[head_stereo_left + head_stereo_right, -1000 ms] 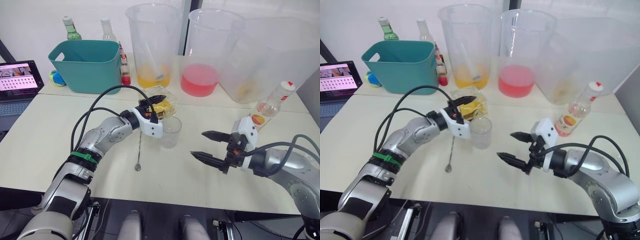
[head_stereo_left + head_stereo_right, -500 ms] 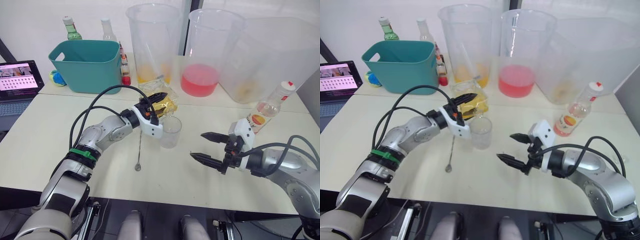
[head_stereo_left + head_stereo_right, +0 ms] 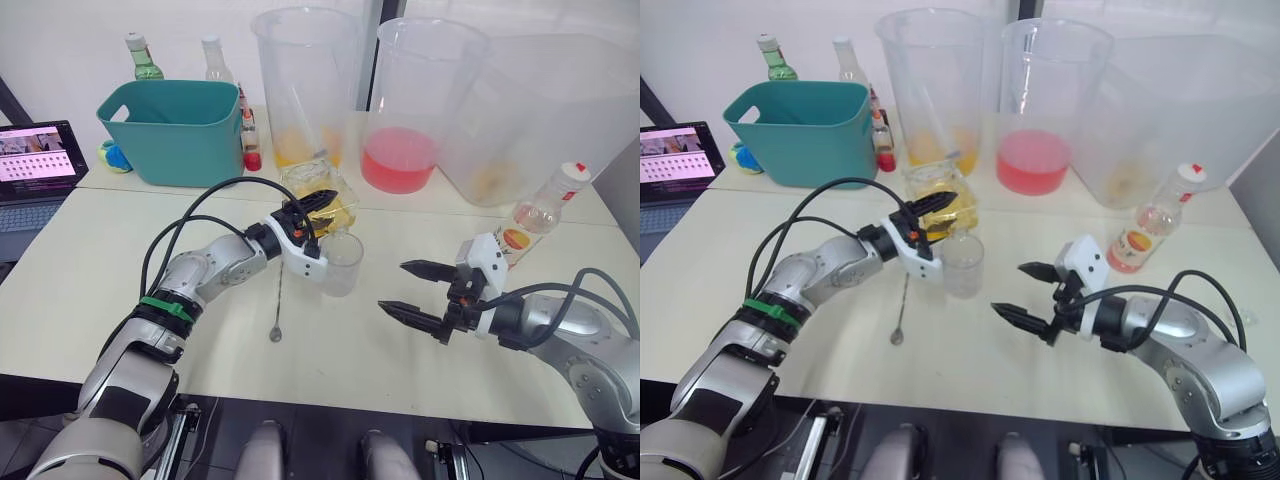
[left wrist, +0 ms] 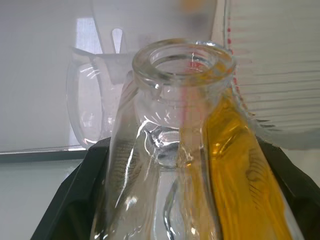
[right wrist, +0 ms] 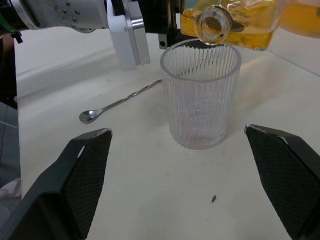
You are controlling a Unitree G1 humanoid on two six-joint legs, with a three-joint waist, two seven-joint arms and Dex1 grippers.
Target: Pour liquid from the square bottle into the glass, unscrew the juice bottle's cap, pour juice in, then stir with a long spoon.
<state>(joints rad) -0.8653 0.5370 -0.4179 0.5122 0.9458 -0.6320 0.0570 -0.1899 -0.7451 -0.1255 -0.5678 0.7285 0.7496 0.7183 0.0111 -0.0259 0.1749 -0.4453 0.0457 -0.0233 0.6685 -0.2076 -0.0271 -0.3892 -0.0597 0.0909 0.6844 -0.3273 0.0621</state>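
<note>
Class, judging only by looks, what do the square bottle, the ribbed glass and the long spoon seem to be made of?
Square bottle: likely thick clear glass, glossy, with a heavy rounded lip.
Glass: clear glass apparently, vertically ribbed.
Long spoon: polished silver metal, twisted stem.

Square bottle (image 3: 322,196) is hanging tilted just behind & above the glass (image 3: 342,263), w/ the long spoon (image 3: 278,300) lying on the table (image 3: 330,360) just left of the glass. Juice bottle (image 3: 541,214) is standing far right; beakers (image 3: 305,90) are sitting behind.
</note>
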